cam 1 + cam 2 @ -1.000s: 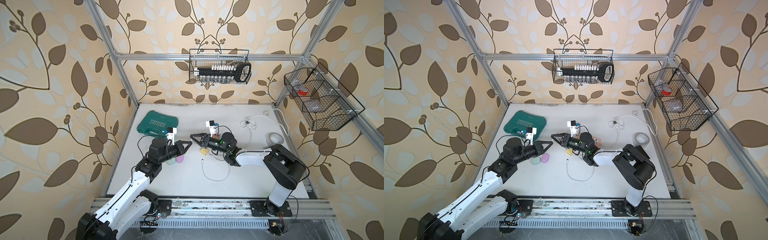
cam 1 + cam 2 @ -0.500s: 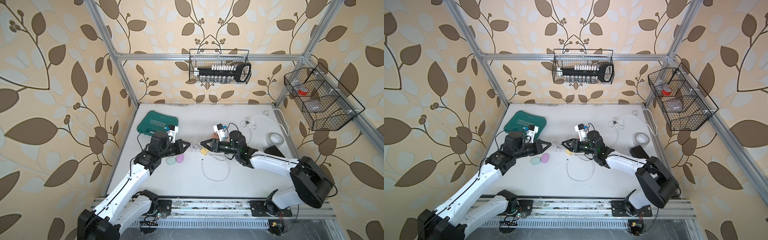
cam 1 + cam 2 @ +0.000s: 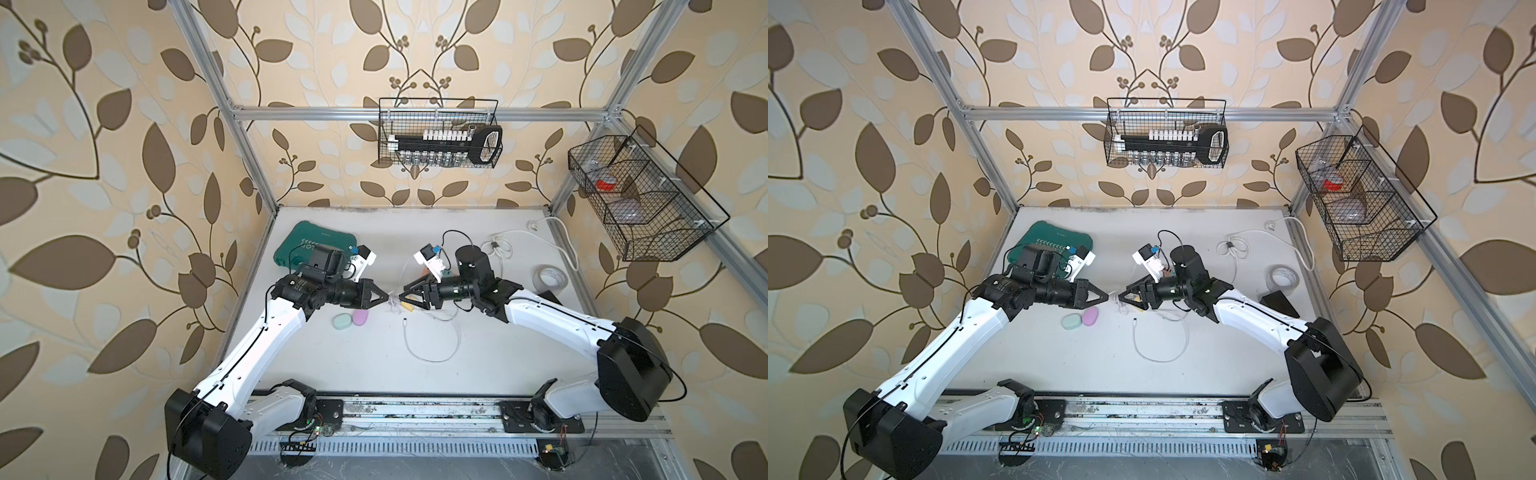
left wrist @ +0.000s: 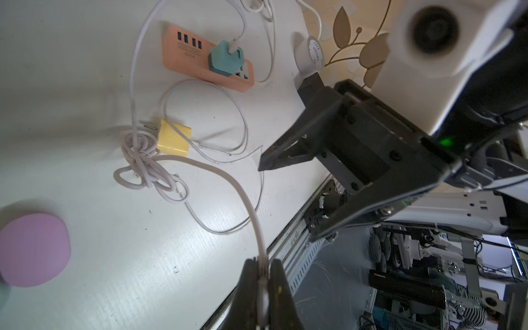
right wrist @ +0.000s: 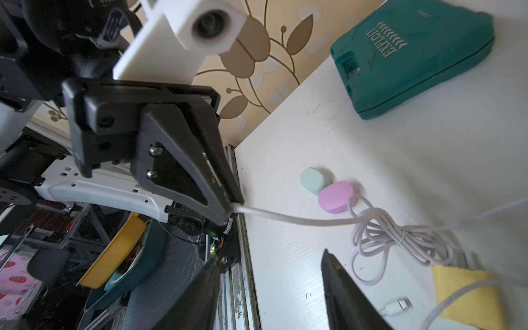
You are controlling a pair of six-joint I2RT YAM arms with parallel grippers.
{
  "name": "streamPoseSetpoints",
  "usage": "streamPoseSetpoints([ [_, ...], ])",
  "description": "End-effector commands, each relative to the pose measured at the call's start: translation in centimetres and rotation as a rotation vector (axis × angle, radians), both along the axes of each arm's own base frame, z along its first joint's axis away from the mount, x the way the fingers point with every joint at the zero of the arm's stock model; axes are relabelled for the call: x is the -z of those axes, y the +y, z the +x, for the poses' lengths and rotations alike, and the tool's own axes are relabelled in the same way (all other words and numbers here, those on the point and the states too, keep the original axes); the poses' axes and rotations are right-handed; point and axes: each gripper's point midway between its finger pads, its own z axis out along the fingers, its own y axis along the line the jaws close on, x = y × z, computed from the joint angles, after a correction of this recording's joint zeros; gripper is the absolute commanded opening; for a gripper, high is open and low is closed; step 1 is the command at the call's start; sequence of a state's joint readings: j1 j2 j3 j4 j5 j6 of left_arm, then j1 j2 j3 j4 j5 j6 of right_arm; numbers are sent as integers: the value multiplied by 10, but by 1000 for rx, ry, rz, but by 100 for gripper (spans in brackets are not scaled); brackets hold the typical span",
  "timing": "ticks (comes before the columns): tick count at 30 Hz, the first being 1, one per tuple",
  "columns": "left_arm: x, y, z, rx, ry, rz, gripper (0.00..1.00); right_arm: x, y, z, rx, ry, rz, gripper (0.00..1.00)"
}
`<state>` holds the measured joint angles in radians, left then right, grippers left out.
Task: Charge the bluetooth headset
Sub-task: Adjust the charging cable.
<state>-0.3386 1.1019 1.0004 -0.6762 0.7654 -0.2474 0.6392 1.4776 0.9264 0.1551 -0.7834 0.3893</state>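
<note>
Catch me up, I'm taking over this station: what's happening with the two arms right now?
The left gripper is shut on a pale charging cable, holding one end above the table, while the cable's knotted bundle lies beside a yellow charger. The right gripper faces it tip to tip, open and holding nothing. The pink earbud case and mint earbud case lie untouched nearby.

— Bright and even in both top views. Only soft, faint shadows on the table (image 3: 357, 365).
— Wide-angle stretch toward the edges, though, with leaning frame bars (image 3: 311, 112). In the wrist views, glare across the table, blur on the near white camera block (image 4: 428, 37) and the pink case (image 4: 31, 251).
</note>
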Motion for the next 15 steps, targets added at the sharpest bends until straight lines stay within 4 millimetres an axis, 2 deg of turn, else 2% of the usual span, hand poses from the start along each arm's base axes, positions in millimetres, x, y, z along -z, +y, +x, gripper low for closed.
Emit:
streamPoseSetpoints([
  [1, -23, -5, -18, 114, -66, -74, 0, -14, 11, -10, -136, -23, 72, 57],
  [10, -20, -8, -23, 146, -53, -94, 0, -32, 17, -19, -230, -42, 156, 59],
  [15, -17, -7, -22, 140, -46, -79, 0, -36, 8, -11, -175, -82, 144, 61],
])
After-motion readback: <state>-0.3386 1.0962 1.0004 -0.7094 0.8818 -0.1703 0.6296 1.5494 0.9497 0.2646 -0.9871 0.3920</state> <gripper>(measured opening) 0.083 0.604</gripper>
